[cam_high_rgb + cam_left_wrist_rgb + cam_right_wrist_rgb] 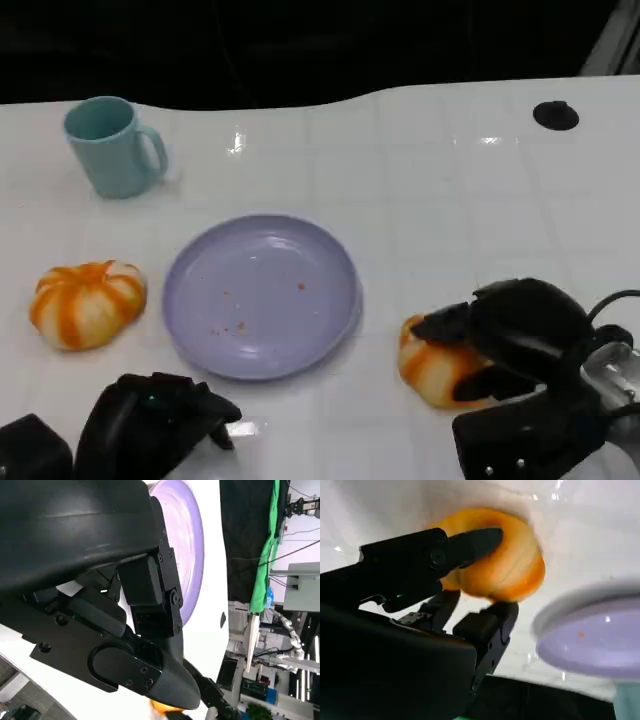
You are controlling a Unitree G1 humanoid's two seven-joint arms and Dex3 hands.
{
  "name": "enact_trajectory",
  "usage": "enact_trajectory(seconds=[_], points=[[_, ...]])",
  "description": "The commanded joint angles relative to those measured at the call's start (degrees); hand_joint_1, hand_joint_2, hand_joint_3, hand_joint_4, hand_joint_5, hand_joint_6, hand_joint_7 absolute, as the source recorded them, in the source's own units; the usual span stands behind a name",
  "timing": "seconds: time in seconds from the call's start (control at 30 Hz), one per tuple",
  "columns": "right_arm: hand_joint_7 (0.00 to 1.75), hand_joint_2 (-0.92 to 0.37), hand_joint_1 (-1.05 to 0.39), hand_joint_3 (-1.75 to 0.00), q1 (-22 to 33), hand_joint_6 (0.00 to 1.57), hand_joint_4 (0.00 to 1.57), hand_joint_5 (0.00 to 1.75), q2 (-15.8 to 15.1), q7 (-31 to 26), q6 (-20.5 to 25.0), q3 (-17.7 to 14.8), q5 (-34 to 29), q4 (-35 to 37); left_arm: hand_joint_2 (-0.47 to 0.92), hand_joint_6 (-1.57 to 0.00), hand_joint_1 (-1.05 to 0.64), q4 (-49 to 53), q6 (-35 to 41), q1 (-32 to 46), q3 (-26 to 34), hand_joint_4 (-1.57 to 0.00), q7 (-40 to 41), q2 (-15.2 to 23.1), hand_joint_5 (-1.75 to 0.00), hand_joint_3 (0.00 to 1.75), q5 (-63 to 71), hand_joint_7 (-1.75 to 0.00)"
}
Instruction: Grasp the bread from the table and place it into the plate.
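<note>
The right robot hand (pixel 500 345) is closing around a bread (pixel 437 372) lying on the white worktop (pixel 450 200), just right of the plate (pixel 260 295). In the right wrist view, one finger (pixel 470 542) lies across the top of the bread (pixel 512 570) and the others are at its side, so the roll is not yet clamped between them; the bread looks still in contact with the worktop, though the contact line is hidden by the hand in the head view. The plate is lilac, round, and carries only a few small crumbs near its centre; its rim (pixel 585 597) shows near the first bread, apart from it. A second bread (pixel 87 303), orange with pale stripes, sits on the worktop just left of the plate, not touching it. The left robot hand (pixel 150 420) hovers low at the near edge of the worktop, in front of the plate's left side, fingers curled inward with nothing in them; the left wrist view shows its fingers (pixel 150 600) folded close to the shell, the plate (pixel 192 555) beyond. A light blue mug (pixel 112 145) stands upright at the far left, handle to the right, well apart from the plate. A small black round fitting (pixel 555 115) lies at the far right of the worktop.
</note>
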Motion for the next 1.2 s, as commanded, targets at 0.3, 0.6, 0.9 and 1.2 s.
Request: enact_trajectory(seconds=[0.3,0.6,0.9,1.2], points=[[1.35,-0.76,-0.17,-0.6,-1.7,0.82,0.84,1.75,1.4,-15.8,-4.3,0.9,1.4,10.6,0.84,-1.57,-1.05,-0.7,-0.3,0.8,0.2,-0.78,0.5,0.8,-1.66,0.0,0.0,-0.2],[1.31,-0.38,-0.13,-1.09,-2.6,0.89,0.9,1.75,3.9,-30.4,-9.4,0.1,2.7,15.8,0.84,-1.57,-1.05,-0.9,0.0,0.9,0.1,-0.8,0.9,0.6,-1.66,0.0,0.1,-0.21],[1.48,-0.23,-0.07,-1.32,-4.3,0.89,0.98,1.75,6.1,-32.7,-15.2,-1.5,7.7,15.4,0.85,-1.57,-1.05,-0.5,-0.1,0.7,0.2,-0.79,0.5,0.8,-1.65,0.0,-0.1,-0.2],[1.62,-0.16,-0.13,-1.55,-7.5,0.83,1.03,1.75,9.8,-31.6,-20.1,-2.7,11.6,15.2,0.83,-1.57,-1.05,-0.6,0.4,0.7,0.2,-0.8,0.2,0.8,-1.65,0.0,-0.5,-0.2]])
